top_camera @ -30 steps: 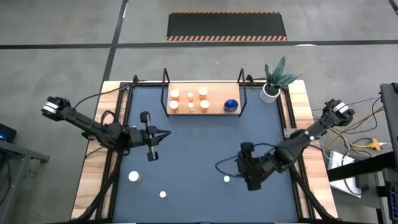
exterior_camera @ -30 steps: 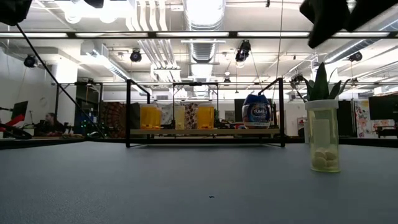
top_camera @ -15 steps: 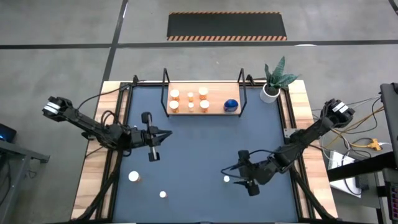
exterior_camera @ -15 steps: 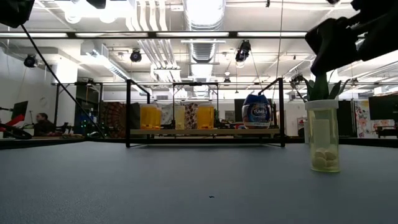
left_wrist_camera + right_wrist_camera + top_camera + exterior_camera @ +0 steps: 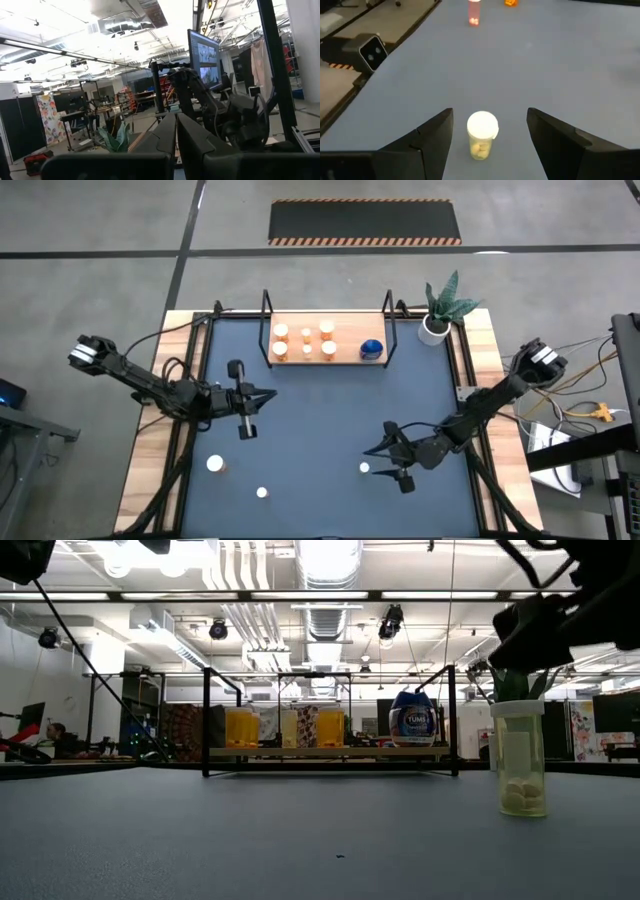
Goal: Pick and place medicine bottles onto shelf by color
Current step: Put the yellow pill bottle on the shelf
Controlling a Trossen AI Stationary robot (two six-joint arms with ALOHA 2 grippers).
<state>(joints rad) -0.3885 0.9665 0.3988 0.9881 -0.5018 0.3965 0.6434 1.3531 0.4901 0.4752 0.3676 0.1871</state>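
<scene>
A small pale bottle with a white cap [image 5: 482,132] stands upright on the dark-blue mat [image 5: 320,430], seen too in the low view [image 5: 522,758] and the high view [image 5: 365,468]. My right gripper [image 5: 490,114] is open, its fingers on either side of this bottle and slightly behind it, not touching. Two more white-capped bottles [image 5: 215,464] [image 5: 262,493] stand near the mat's near-left corner. The wooden shelf [image 5: 345,338] at the far edge carries several orange bottles [image 5: 306,342] and a blue one [image 5: 371,349]. My left gripper [image 5: 268,396] is shut, hovering left of centre.
A potted plant [image 5: 437,320] stands at the far right corner. The shelf's black wire frames [image 5: 267,320] rise at its ends. A small camera box [image 5: 370,52] sits at the mat's near edge. Open mat lies between the grippers and the shelf.
My right gripper has come down toward the table and tipped from pointing steeply downward to a shallower slant, its fingers now facing the pale bottle toward the table's left. The bottle has stayed where it was.
</scene>
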